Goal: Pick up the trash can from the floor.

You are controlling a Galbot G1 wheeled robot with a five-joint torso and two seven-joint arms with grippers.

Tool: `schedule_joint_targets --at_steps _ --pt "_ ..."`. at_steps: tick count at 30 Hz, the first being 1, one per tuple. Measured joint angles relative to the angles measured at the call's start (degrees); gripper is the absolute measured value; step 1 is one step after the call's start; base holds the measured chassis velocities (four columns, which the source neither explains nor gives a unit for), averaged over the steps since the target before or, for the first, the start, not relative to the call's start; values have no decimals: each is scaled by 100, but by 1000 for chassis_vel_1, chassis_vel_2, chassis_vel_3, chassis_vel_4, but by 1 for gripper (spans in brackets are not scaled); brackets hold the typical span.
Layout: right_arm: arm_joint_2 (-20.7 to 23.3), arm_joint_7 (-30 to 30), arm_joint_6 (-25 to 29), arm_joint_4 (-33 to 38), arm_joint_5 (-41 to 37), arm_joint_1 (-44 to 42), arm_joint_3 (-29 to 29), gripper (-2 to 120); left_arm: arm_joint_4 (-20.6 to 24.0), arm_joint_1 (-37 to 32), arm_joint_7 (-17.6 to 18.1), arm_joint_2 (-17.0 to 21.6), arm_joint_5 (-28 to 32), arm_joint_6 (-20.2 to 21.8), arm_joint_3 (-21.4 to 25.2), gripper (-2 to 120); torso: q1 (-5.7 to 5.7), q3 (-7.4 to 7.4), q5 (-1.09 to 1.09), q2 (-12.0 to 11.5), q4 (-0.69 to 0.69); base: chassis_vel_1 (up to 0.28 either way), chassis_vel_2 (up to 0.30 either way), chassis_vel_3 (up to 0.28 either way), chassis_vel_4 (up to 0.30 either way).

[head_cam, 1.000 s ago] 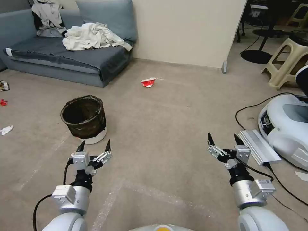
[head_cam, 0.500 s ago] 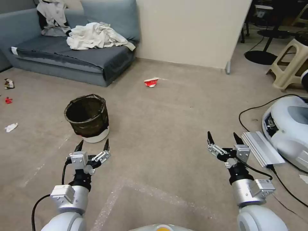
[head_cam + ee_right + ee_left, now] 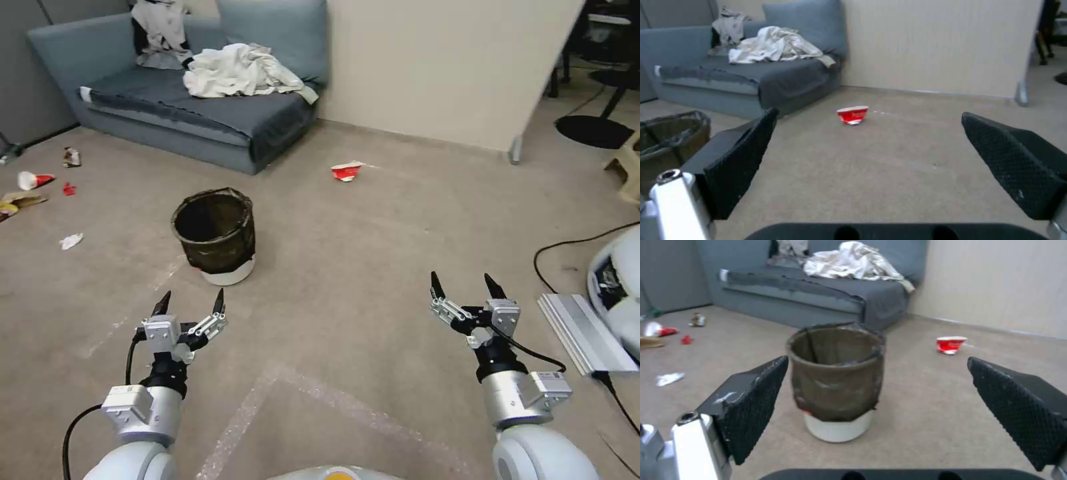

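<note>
The trash can (image 3: pixel 215 233) stands upright on the floor (image 3: pixel 347 253), ahead of the left gripper (image 3: pixel 189 304) and apart from it. Against the earlier head pictures the whole scene has slid rightward, so the camera has turned left; the bin itself sits where it was, and more litter (image 3: pixel 33 181) now shows at the far left. A crushed red cup (image 3: pixel 346 171) lies beyond, near the grey sofa (image 3: pixel 200 113) and beige wall (image 3: pixel 440 67). Both arms reach forward high over the carpet, the right gripper (image 3: pixel 467 288) over bare floor; each claw's fingers are spread wide, holding nothing.
</note>
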State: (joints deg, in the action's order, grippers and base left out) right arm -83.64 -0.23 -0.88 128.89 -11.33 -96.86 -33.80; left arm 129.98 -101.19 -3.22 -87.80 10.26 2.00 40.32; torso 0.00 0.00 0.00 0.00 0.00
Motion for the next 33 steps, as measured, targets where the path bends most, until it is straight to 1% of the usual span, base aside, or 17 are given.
schedule_joint_targets --at_steps 25,28,33 --pt "110 -67 48 -9 -117 20 13 100 17 -45 39 -99 -12 -112 13 100 0 0 0 0 0 55 51 55 57" --pt "115 -97 66 -23 -124 23 13 100 23 -47 133 -100 -19 -112 5 100 0 0 0 0 0 55 44 51 56" --pt "127 -150 95 -49 -140 39 12 100 25 -36 184 -95 -20 -124 6 100 0 0 0 0 0 19 20 22 19"
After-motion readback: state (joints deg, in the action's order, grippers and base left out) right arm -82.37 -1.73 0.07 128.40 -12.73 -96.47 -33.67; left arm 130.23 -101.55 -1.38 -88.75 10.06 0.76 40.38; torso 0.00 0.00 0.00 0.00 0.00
